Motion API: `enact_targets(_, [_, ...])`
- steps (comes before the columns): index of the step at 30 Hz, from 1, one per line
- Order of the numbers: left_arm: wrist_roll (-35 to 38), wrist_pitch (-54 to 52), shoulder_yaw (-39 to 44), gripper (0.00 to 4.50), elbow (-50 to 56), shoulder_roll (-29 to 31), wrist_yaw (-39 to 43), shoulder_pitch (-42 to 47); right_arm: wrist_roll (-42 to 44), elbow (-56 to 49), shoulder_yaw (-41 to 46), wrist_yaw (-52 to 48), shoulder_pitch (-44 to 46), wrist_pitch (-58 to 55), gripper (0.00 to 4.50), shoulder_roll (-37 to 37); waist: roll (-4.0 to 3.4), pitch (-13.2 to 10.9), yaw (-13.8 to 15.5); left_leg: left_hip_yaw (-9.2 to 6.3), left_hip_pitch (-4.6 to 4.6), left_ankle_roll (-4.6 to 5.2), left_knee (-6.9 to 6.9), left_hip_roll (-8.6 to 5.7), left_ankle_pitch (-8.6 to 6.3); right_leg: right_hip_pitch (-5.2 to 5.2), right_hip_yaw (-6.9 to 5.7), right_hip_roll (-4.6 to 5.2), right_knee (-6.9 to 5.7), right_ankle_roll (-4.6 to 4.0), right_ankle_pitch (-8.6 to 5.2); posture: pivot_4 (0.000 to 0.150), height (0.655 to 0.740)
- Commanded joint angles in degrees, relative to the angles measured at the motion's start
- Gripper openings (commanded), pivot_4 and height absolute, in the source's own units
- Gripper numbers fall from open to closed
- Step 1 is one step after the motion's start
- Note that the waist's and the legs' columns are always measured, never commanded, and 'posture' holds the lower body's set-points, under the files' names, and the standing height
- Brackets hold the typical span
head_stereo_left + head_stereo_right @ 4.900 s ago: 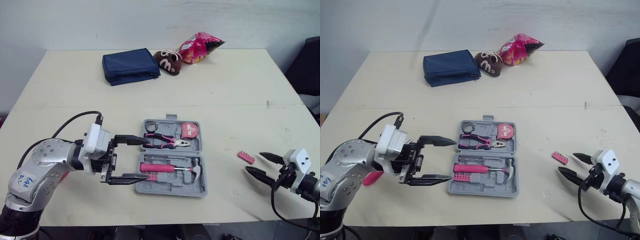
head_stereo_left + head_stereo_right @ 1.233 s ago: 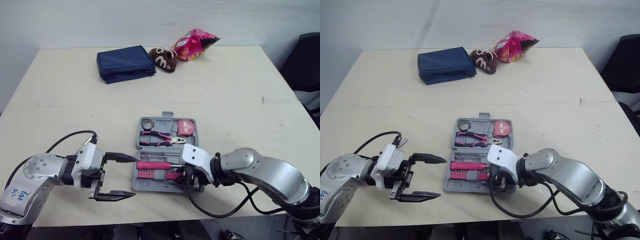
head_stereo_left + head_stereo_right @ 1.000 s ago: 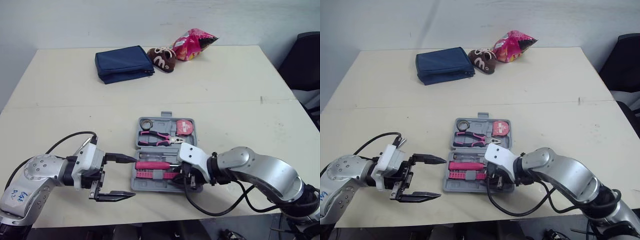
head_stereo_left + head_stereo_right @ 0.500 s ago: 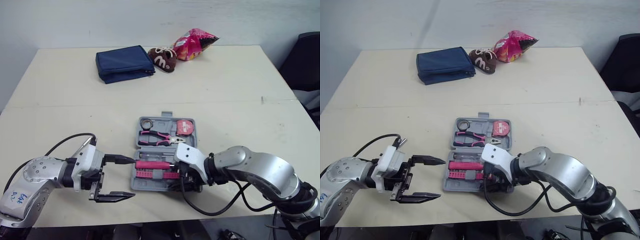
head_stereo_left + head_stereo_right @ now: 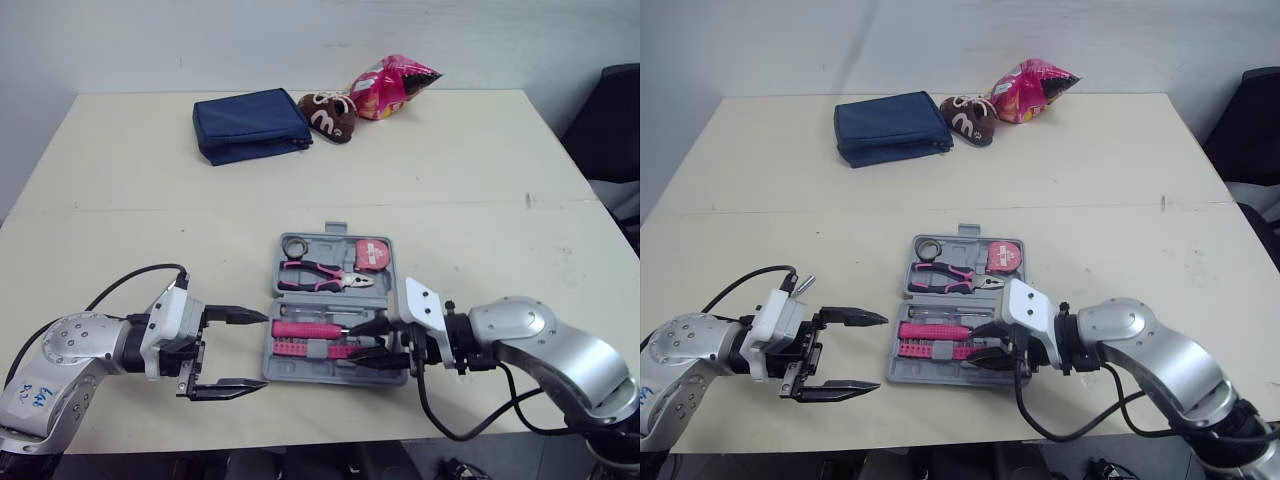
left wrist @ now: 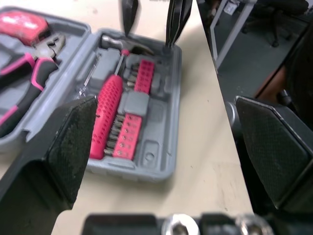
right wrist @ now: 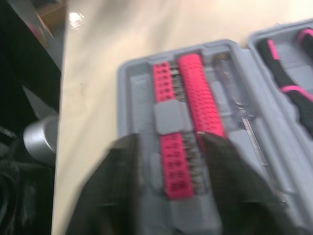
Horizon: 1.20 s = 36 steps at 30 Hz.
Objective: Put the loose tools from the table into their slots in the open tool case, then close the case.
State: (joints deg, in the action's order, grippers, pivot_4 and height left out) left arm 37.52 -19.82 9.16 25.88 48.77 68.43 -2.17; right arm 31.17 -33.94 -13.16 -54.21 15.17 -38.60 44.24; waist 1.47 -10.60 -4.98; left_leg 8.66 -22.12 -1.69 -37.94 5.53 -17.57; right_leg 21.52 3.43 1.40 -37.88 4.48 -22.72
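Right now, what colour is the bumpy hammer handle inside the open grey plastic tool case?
Pink. The bumpy hammer handle shows best in the left wrist view.

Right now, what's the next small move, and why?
Probably pull the open right gripper back from the tool case: bit strips, screwdriver, pliers and tape measure all sit in slots, and that gripper is at the case.

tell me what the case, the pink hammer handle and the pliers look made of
Tool case: grey moulded plastic by the look, matte, with shaped recesses. Hammer handle: pink, dimpled, probably rubbery plastic. Pliers: pale bare-metal jaws; pink-and-black grips, likely plastic sleeves.
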Motion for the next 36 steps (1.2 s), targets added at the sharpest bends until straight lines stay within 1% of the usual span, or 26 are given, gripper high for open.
enact_targets(1, [-0.46, 0.94, -0.13, 4.50, -0.02, -0.24, 0.39, 0.12, -3.61, 1.60, -0.82, -1.17, -1.22, 7.84, 0.04, -1.84, 0.00, 0.00, 0.04, 0.00, 0.00, 0.00, -0.04, 0.01, 0.01, 0.00, 0.00, -0.02, -0.05, 0.00, 0.00, 0.150, 0.7400])
enact_targets(4, [-0.82, 1.24, -0.15, 4.50, -0.63, -0.10, 0.95, 0.53, -9.13, 4.39, -4.22, -2.59, -1.42, 12.22, 0.04, -1.36, 0.00, 0.00, 0.19, -0.04, 0.02, 0.03, -0.06, 0.00, 0.07, -0.01, -0.02, -0.01, -0.11, 0.00, 0.01, 0.150, 0.7400])
enact_targets(9, [-1.09, 1.38, -0.08, 4.50, -1.41, 0.02, 1.40, 1.25, -13.85, 7.83, -7.13, -4.18, -1.42, 15.08, 0.04, -1.10, 0.00, 0.00, 0.24, -0.04, 0.02, 0.06, -0.12, -0.04, 0.09, -0.03, -0.02, 0.02, -0.12, 0.02, 0.03, 0.150, 0.7400])
enact_targets(12, [-1.27, 1.48, 0.11, 4.50, -1.17, 0.03, 1.66, 0.88, -15.27, 8.81, -7.35, -3.19, -2.17, 13.76, 0.04, -1.10, 0.00, 0.00, 0.26, -0.04, 0.02, 0.06, -0.11, -0.03, 0.09, -0.03, -0.02, 0.01, -0.12, 0.02, 0.03, 0.150, 0.7400])
enact_targets(17, [-1.50, 1.71, 0.54, 4.50, -1.14, 0.07, 1.78, 0.45, -16.22, 7.73, -8.75, -2.71, -2.12, 7.38, 0.04, 0.05, 0.02, 0.01, 0.32, -0.05, 0.05, 0.06, -0.14, -0.04, 0.09, -0.07, -0.02, 0.04, -0.16, 0.02, 0.03, 0.150, 0.7400])
enact_targets(19, [-1.83, 2.08, 0.49, 4.50, -1.34, -0.09, 1.60, 0.42, -16.53, 8.27, -9.55, -2.34, -2.44, 7.00, 0.04, -0.56, 0.12, 0.08, 0.35, -0.05, 0.07, 0.07, -0.15, -0.05, 0.09, -0.09, -0.02, 0.05, -0.17, 0.03, 0.04, 0.150, 0.7400])
enact_targets(21, [-2.22, 2.48, 0.21, 4.50, -1.50, -0.53, 1.15, 0.44, -16.86, 9.63, -9.49, -2.14, -3.06, 9.00, 0.04, -1.38, 0.18, 0.12, 0.36, -0.07, 0.11, 0.07, -0.15, -0.04, 0.09, -0.14, -0.04, 0.04, -0.18, 0.02, 0.04, 0.150, 0.7400])
enact_targets(24, [-2.88, 3.27, -0.05, 4.50, -1.92, -1.10, 0.66, 0.55, -14.47, 9.51, -6.53, -3.51, -4.27, 14.53, 0.04, -2.92, 0.20, 0.13, 0.33, -0.08, 0.24, 0.08, -0.14, -0.04, 0.10, -0.28, -0.04, 0.04, -0.17, 0.01, 0.05, 0.150, 0.7400])
enact_targets(25, [-2.84, 3.41, 0.56, 4.50, -2.39, -1.21, 0.45, 0.41, -12.24, 8.98, -3.66, -3.72, -5.04, 17.45, 0.04, -4.31, 0.20, 0.12, 0.27, -0.06, 0.30, 0.08, -0.14, -0.04, 0.10, -0.34, -0.03, 0.04, -0.17, 0.01, 0.05, 0.150, 0.7400])
enact_targets(27, [-2.21, 2.90, 2.74, 4.50, -3.26, -0.51, 0.62, -0.82, -6.52, 7.75, 2.71, -7.70, -7.01, 27.32, 0.04, -6.63, 0.18, 0.08, 0.38, -0.05, 0.47, 0.08, -0.08, -0.04, 0.09, -0.52, -0.03, 0.01, -0.11, 0.01, 0.05, 0.150, 0.7400])
enact_targets(28, [-1.99, 2.60, 3.88, 4.50, -3.63, -0.05, 0.68, -1.55, -5.63, 7.90, 5.18, -8.20, -8.01, 30.96, 0.04, -7.44, 0.12, 0.04, 0.25, -0.05, 0.47, 0.08, -0.04, -0.04, 0.09, -0.52, -0.03, 0.00, -0.10, 0.00, 0.04, 0.150, 0.7400])
enact_targets(30, [-2.27, 2.90, 7.85, 4.50, -5.47, 0.68, 0.37, -4.04, -0.80, 7.21, 12.46, -9.14, -11.32, 29.96, 0.04, -5.73, 0.12, 0.03, 0.24, -0.02, 0.49, 0.08, -0.02, -0.04, 0.09, -0.52, -0.02, -0.02, -0.10, 0.00, 0.04, 0.150, 0.7400])
enact_targets(31, [-2.25, 2.65, 9.86, 4.50, -6.86, 0.91, 0.17, -5.36, 3.50, 6.75, 16.53, -10.67, -13.37, 27.49, 0.04, -3.75, 0.12, 0.03, 0.31, -0.03, 0.49, 0.08, -0.02, -0.03, 0.08, -0.54, -0.02, -0.01, -0.08, 0.00, 0.04, 0.150, 0.7400])
enact_targets(34, [-3.56, 4.68, 14.07, 4.50, -11.60, 0.37, -1.01, -7.13, 5.56, 8.00, 24.60, -13.80, -17.98, 29.01, 0.98, 0.03, 0.17, -0.03, 0.56, -0.06, 0.69, 0.19, 0.00, -0.08, -0.04, -0.81, -0.05, 0.07, 0.07, 0.01, 0.04, 0.150, 0.7400])
enact_targets(36, [-4.26, 6.31, 17.21, 4.50, -15.84, -0.04, -1.89, -7.45, 3.94, 10.91, 29.39, -15.85, -20.44, 33.18, 2.00, 1.38, 0.21, -0.04, 0.73, -0.09, 0.86, 0.21, 0.00, -0.07, -0.06, -1.00, -0.08, 0.07, 0.11, 0.00, 0.04, 0.150, 0.7400])
